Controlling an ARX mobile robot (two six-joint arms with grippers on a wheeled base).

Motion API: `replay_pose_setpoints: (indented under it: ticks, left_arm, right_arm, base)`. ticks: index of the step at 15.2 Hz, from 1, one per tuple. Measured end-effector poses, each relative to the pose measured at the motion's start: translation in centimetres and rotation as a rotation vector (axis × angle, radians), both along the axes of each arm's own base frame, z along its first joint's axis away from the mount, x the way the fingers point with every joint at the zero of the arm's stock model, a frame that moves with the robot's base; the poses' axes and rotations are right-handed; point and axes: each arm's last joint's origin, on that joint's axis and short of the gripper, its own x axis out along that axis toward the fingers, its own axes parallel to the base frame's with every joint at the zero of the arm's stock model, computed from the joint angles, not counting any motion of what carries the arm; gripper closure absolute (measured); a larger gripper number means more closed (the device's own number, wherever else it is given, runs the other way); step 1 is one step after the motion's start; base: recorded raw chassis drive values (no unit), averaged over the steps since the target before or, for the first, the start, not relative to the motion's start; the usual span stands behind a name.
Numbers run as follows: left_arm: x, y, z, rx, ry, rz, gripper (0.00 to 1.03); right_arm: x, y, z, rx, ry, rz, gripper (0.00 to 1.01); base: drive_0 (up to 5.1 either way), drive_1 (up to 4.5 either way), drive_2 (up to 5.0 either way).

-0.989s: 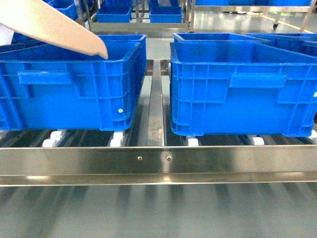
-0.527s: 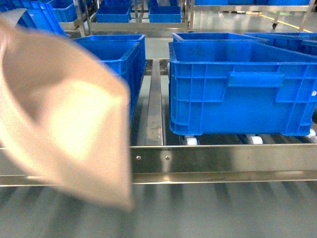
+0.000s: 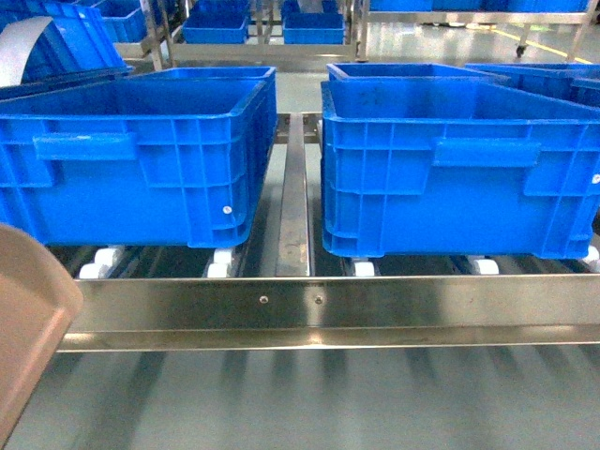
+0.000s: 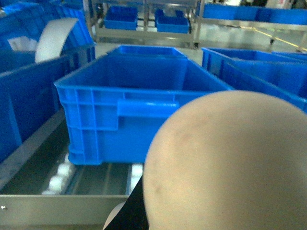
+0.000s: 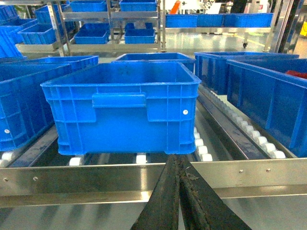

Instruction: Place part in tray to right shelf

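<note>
The cream-beige tray (image 3: pixel 26 323) pokes into the head view's lower left corner, in front of the right shelf's shiny front rail (image 3: pixel 394 307). Its rounded back (image 4: pixel 225 163) fills the lower right of the left wrist view and hides my left gripper, which carries it in the air. Neither the tray's inside nor the part shows in any view. My right gripper (image 5: pixel 178 162) is shut with nothing between its fingers. It hangs just before the rail (image 5: pixel 72 184), pointing at a blue crate (image 5: pixel 122 105).
Two large blue crates (image 3: pixel 141 159) (image 3: pixel 459 169) stand side by side on the white rollers (image 3: pixel 221 267), with a metal divider (image 3: pixel 294 206) between them. More crates sit on the racks behind and to both sides. A grey floor strip lies below the rail.
The tray swung down from the upper left over the left crate, across the head view, to the lower left corner. The shelf and crates stayed put.
</note>
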Motion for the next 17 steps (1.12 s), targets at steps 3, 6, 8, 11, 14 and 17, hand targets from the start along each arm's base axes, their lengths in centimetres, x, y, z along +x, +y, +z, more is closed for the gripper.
replay_pose_setpoints:
  ticks: [3,6,8,11,14,17]
  left_arm:
    - [-1.6,0.8,-0.6,0.0,-0.022,0.013,0.89]
    - [-2.9,0.8,-1.9,0.0,0.002,0.008,0.89]
    - [-3.6,0.8,-2.0,0.001,-0.01,0.01,0.89]
    - [-4.3,0.8,-2.6,0.001,-0.033,0.008,0.89]
    - [-5.0,0.8,-2.4,0.0,-0.038,0.008,0.89]
    - [-5.5,0.8,-2.4,0.0,-0.036,0.009,0.89]
  right_arm:
    - [-0.4,0.0,0.0,0.0,0.002,0.001,0.99]
    - [-0.7,0.0,-0.2,0.0,0.012,0.001,0.99]
    - [-1.8,0.0,-0.2,0.001,-0.005,0.001,0.99]
    - [-1.8,0.0,-0.3,0.001,0.008,0.0,0.99]
    - [-1.8,0.0,-0.4,0.001,0.011,0.001,0.99]
    - [-1.8,0.0,-0.4,0.001,0.012,0.001,0.99]
  base:
    - [0.0,0.0,0.0]
    - [0.0,0.0,0.0]
    - [0.0,0.0,0.0]
    - [0.0,0.0,0.0]
    - [0.0,0.0,0.0]
    - [0.0,0.0,0.0]
